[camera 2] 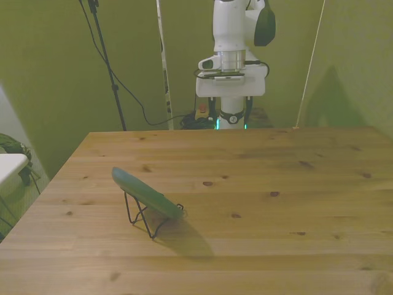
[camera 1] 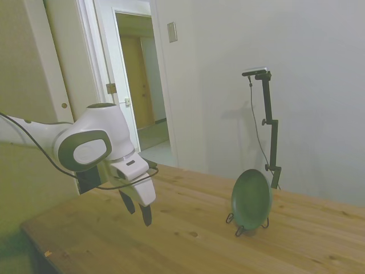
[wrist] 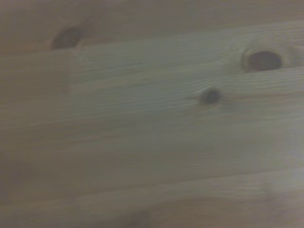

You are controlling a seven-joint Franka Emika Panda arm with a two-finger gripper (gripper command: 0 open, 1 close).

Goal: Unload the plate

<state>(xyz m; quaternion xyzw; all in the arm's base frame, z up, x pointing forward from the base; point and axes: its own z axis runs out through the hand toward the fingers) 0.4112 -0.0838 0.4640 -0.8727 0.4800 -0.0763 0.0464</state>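
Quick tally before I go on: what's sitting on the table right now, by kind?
Green plate: 1, leaning tilted in the stand.
Black wire stand: 1, on the table.
Total: 2 things. The gripper hangs above the wood, apart from both, holding nothing.

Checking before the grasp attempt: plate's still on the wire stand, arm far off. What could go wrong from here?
1. The plate leans tilted on a thin wire stand; a sideways nudge from the gripper could tip both over.
2. Only the rim offers a grip; open jaws may slip on it.
3. Lifting at an angle might drag the stand along the table.
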